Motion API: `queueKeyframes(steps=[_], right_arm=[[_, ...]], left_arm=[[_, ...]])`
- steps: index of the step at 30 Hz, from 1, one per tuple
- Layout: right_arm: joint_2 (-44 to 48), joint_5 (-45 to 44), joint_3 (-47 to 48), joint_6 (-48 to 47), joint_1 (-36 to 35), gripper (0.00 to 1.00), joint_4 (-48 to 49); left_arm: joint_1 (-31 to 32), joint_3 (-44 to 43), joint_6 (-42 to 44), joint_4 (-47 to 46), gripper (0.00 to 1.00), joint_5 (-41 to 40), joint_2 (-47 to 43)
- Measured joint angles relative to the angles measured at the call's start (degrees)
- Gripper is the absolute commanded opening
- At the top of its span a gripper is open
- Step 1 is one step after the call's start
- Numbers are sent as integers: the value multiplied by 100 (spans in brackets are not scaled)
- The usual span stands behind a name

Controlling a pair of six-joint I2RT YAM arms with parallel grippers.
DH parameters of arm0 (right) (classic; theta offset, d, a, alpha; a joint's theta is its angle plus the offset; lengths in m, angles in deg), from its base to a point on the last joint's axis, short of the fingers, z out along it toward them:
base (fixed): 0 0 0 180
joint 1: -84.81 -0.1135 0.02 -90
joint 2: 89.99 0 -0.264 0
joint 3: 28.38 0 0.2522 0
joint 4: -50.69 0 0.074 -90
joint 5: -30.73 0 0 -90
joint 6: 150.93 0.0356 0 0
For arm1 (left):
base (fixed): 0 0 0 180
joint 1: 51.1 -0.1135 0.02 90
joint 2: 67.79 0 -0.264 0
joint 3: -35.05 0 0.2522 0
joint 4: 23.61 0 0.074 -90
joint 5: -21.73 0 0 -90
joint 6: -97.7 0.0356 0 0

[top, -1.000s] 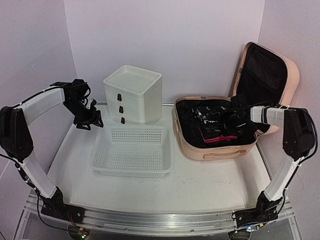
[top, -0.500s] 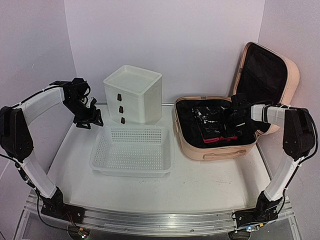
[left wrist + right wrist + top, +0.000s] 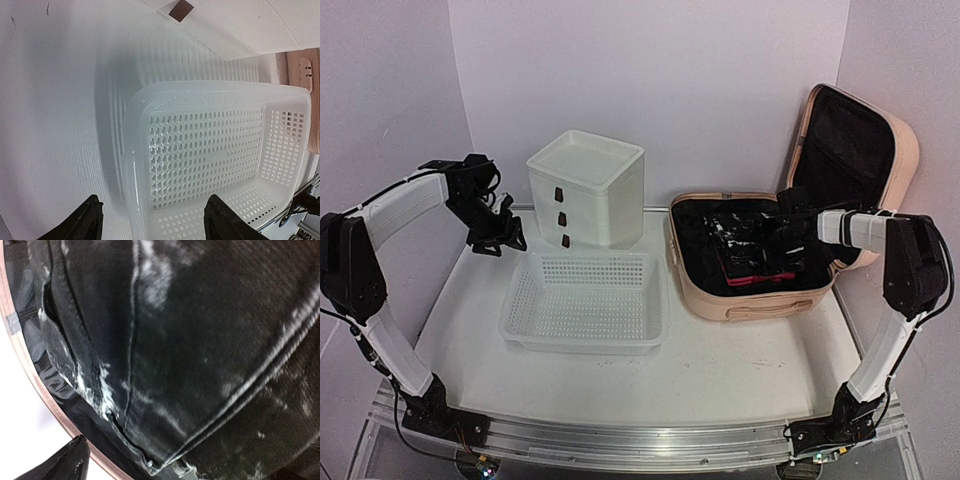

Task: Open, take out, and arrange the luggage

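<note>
Where the arms start: at the near edge of the table [image 3: 720, 360], one on each side.
basket [image 3: 580, 345]: white, full of small holes, in the middle of the table. Nothing is in it.
left gripper [image 3: 500, 240]: hangs over the table near the basket's far left corner. Its jaws are apart and hold nothing. It has not moved.
box [image 3: 585, 190]: white, with three small dark handles, just behind the basket.
luggage [image 3: 760, 300]: pink, on the right side of the table, just beside the basket. It lies flat and open.
clothes [image 3: 740, 235]: dark and shiny in spots, packed inside the luggage. A red strip [image 3: 760, 279] shows near the front.
right gripper [image 3: 778, 235]: down in the luggage, right over the clothes. One finger [image 3: 65, 465] shows at the corner of the wrist view and the other is out of sight, so the jaws look wide apart. Nothing is pinched.
lid [image 3: 855, 145]: stands up at the far right, black inside.
just changed: the right gripper has slid a little to the left, and its jaws have spread wider.
what it means: opening looks done. Taking out has not begun yet. I think the gripper is getting set to pinch a fold of the clothes.
</note>
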Motion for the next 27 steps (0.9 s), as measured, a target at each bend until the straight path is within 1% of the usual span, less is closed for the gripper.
queueKeyframes(steps=[4,5,6,8,16,18,20,21,23,24,27], right_arm=[[-20,-131,-127,149,0,84,149],[-20,-175,-155,177,-4,81,166],[-20,-216,-173,205,-11,76,177],[-20,-282,-205,251,-15,71,205],[-20,-437,-343,468,-31,63,205],[-20,-468,-343,474,-37,53,208],[-20,-485,-343,455,-37,40,201],[-20,-494,-341,448,-37,35,188],[-20,-511,-341,431,-37,33,166],[-20,-527,-339,415,-39,30,162],[-22,-551,-337,398,-42,14,164]], left_arm=[[0,-20,13,4,70,2,0],[0,-20,13,7,70,2,0],[0,-20,13,9,70,0,0],[0,-20,13,20,70,0,0],[0,-20,13,22,70,-2,0],[0,-20,15,22,70,-2,0],[0,-20,15,22,70,-2,0],[0,-20,15,22,70,-2,0],[0,-20,17,22,70,-7,0],[0,-20,17,22,70,-17,0],[0,-20,20,22,70,-37,0]])
